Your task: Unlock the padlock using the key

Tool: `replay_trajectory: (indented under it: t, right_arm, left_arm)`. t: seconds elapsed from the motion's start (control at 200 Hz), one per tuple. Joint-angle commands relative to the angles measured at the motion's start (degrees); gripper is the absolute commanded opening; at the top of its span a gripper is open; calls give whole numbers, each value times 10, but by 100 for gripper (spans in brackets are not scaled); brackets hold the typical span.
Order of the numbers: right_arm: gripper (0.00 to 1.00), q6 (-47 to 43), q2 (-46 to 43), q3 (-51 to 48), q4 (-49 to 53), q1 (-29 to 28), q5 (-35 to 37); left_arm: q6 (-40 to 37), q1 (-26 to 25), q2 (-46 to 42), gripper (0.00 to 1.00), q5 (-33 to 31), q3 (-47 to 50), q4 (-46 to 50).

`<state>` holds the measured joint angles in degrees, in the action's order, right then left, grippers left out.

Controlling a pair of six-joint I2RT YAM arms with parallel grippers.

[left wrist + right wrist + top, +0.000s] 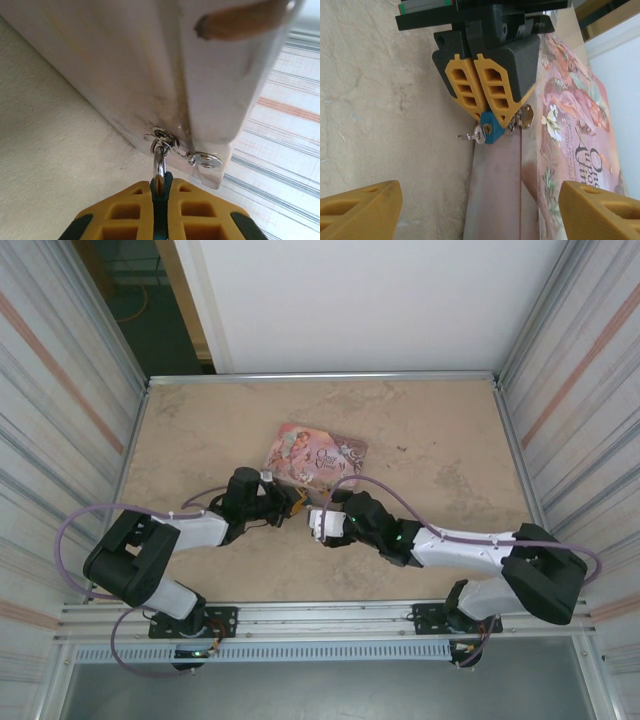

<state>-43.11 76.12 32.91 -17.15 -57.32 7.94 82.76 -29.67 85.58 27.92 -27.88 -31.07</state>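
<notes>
A beige, mottled surface [200, 440] walled by pale ribbed panels, seen from above, with two black robot arms reaching in from its near edge. A pink illustrated tin [315, 455] lies flat near the middle of the surface, a little toward the far edge, and both arms meet at its near side. The padlock [487, 131], tiny with a blue body, hangs at that near side wall of the tin. In the left wrist view its metal shackle [159, 165] passes through a small silver hasp [162, 137] on the tin. The left gripper [489, 120] has its yellow fingers [135, 210] pressed together on the padlock, pinching the body between their tips. The key [469, 136], small and silver, sticks out sideways from the padlock's face, over the surface. The right gripper [480, 190] faces the padlock from near by, apart from it. Its yellow fingers [365, 205] stand wide, one on each side of the right wrist view, with nothing between them and touching neither the key nor the padlock. Purple cables loop along both arms.
</notes>
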Motion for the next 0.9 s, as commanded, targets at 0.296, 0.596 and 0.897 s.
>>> replay_trajectory:
  t: [0.296,0.596,0.897]
  right_arm:
    - [63,27,70,51,-49,-5,1]
    - [47,50,104,58,-80,-9,16]
    - [38,73,125,59,-106,-11,22]
  left_arm:
    - [7,-4,-22,0,14,-20,-6]
    - [7,-4,-18,0,16,-22,-7]
    - [8,-4,-16,0,16,-23,-7]
